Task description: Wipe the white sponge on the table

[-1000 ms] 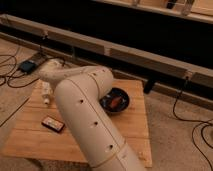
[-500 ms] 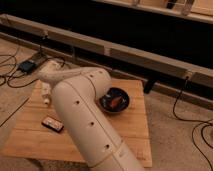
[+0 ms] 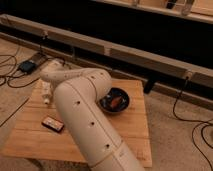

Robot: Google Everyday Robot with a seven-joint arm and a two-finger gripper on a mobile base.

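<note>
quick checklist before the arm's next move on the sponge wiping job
1. White sponge located: cannot tell. No sponge shows, and the arm hides much of the table's middle.
2. Gripper over the table: ok. It hangs low at the arm's end, above the back left part.
3. Sponge in the gripper: cannot tell.
4. Dark bowl away from the gripper: ok. It stands to the right of the arm, with something reddish inside.
5. Small dark flat item away from the gripper: ok for now. It lies nearer the front left, and a wipe toward the front might reach it.
</note>
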